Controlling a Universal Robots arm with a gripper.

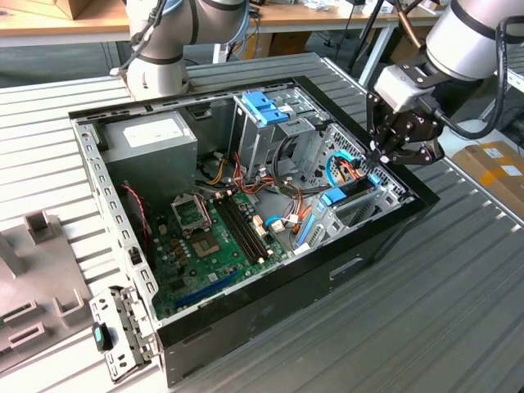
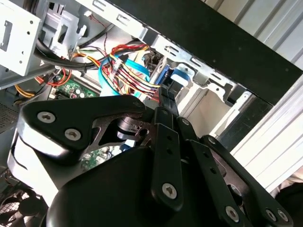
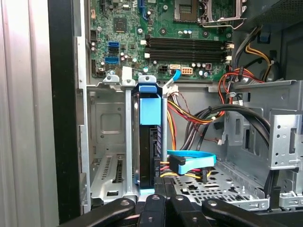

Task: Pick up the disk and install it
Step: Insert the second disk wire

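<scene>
Exterior view first: we see an open black computer case (image 1: 270, 327) lying on a ribbed metal table (image 1: 458, 295), its green motherboard (image 1: 214, 246) filling the lower middle of the frame and a grey power supply (image 1: 151, 143) at the upper left of the case. Near the top centre a tall drive cage (image 1: 266, 135) carries a blue bracket (image 1: 264, 106). At the right of the frame the gripper (image 1: 378, 155) hangs over the case's right-hand corner, just above a metal bay (image 1: 354, 205) where the disk (image 1: 342, 195) sits — we make out its light-blue frame edge there. In the first wrist view the disk (image 3: 149, 142) stands on edge inside the bay (image 3: 111, 142), its blue carrier tab toward the motherboard (image 3: 156, 38), and the black fingers (image 3: 156, 208) at the bottom centre of the frame lie pressed together right at the disk's near end; we cannot tell whether they touch it. A blue flat cable (image 3: 194, 160) runs just beside the disk, with bundled coloured wires (image 3: 189, 113) behind it. In the second wrist view the fingers (image 2: 165, 101) look closed too — nothing is held between them — against a backdrop of coloured wires (image 2: 128, 66) in the upper centre.
</scene>
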